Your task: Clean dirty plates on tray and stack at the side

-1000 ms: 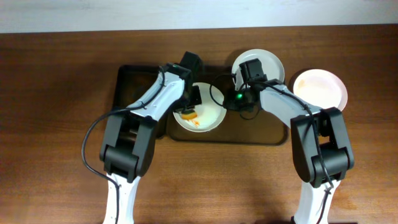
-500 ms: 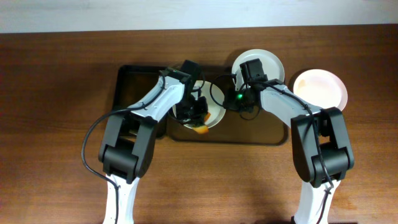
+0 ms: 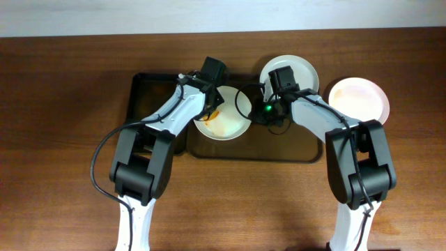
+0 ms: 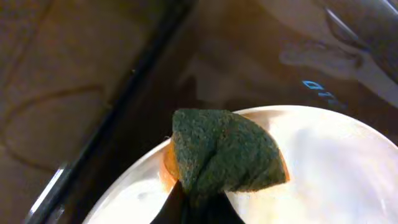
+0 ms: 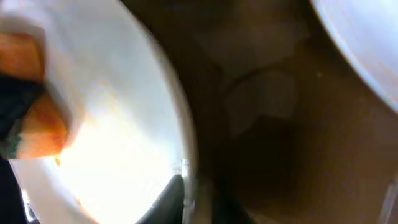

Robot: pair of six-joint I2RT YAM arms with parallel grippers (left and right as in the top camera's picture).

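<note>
Seen from overhead, the left gripper (image 3: pixel 212 106) is clamped on a green and orange sponge (image 4: pixel 224 155), pressing it onto the far left rim of the middle plate (image 3: pixel 230 127). This plate lies on the dark tray (image 3: pixel 286 148). The right gripper (image 5: pixel 189 196) pinches the plate's right rim between narrow jaws. A far plate (image 3: pixel 300 68) overlaps the tray's far edge. A right plate (image 3: pixel 357 97) sits on the table (image 3: pixel 63 139), right of the tray.

Three plates (image 3: pixel 231 127) (image 3: pixel 304 69) (image 3: pixel 357 99), one large tray (image 3: pixel 293 148), one smaller tray (image 3: pixel 148 90), one sponge (image 4: pixel 224 155).
</note>
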